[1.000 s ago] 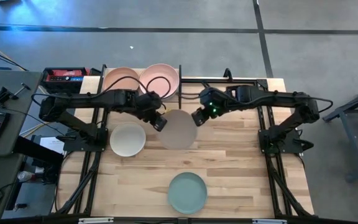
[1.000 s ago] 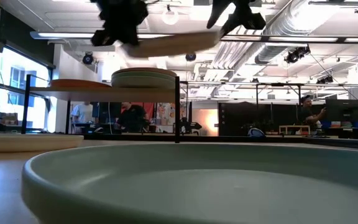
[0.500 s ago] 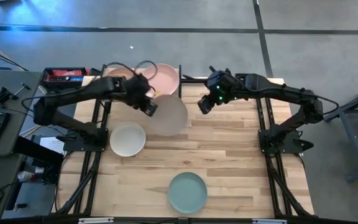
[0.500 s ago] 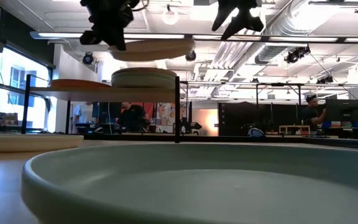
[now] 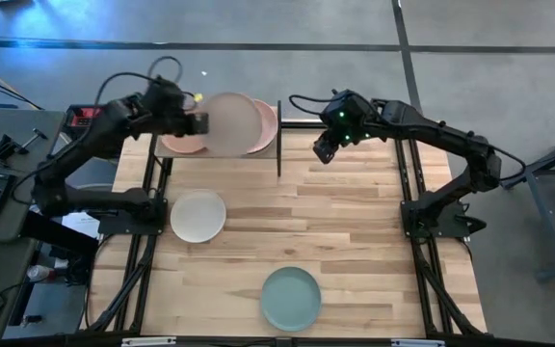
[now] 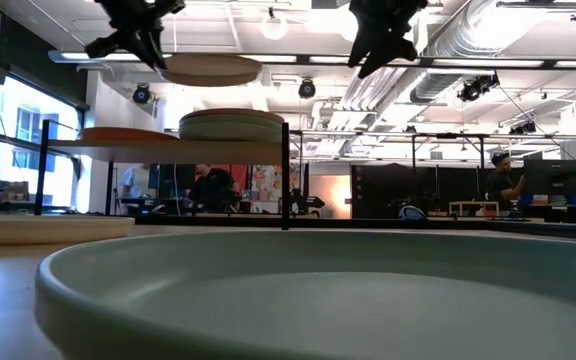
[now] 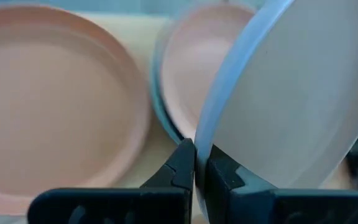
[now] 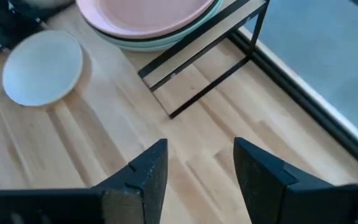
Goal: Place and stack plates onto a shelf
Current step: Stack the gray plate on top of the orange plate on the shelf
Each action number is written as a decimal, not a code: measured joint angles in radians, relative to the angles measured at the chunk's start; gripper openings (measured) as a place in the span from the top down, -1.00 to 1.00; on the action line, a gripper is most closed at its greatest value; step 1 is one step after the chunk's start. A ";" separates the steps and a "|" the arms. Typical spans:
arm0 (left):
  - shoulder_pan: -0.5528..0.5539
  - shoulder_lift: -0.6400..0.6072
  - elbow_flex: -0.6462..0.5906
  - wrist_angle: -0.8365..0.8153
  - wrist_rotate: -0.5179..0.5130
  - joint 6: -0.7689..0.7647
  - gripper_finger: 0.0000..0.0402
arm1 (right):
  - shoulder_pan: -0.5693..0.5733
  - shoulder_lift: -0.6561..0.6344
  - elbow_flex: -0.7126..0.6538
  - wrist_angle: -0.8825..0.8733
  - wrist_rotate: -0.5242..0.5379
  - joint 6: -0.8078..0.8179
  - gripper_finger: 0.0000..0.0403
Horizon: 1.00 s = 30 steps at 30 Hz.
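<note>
We see the tabletop (image 5: 355, 231) of pale wood planks filling the middle of the high view, with the two dark arms reaching in from the left and right edges. At the upper middle of that view stands the shelf (image 5: 276, 135), a small raised board on black posts, and in the low view it sits left of centre, above the tabletop.

On the shelf we make out two piles of plates: a salmon plate (image 5: 183, 145) at its left end and a pink plate (image 5: 266, 123) topping a pile at its right end, with pale green and teal rims showing under it in the right wrist view. In the low view the right pile is the taller.

The left hand (image 5: 198, 122) is over the shelf, at the upper left of the high view, its fingers pinched tight on the rim of a beige plate (image 5: 231, 125). We see that plate held roughly level in the air above both piles, clear of them in the low view, near the top left of the frame.

The right hand (image 5: 324, 150) hangs just right of the shelf, upper middle of the high view, fingers partly open with nothing between them.

On the tabletop lie a white plate (image 5: 198, 215), left of centre, and a teal plate (image 5: 290, 298) at the lower middle, well apart from each other.
</note>
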 joint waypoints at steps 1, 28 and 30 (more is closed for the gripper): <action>0.029 -0.010 0.000 0.000 -0.002 -0.007 0.98 | -0.009 0.000 0.000 0.000 -0.001 -0.023 0.21; 0.481 -0.065 0.000 -0.278 -0.071 -0.074 0.98 | -0.214 0.000 0.000 0.000 -0.053 -0.338 0.21; 0.481 -0.050 0.000 -0.295 -0.073 -0.087 0.98 | -0.223 0.000 0.000 0.000 -0.053 -0.339 0.21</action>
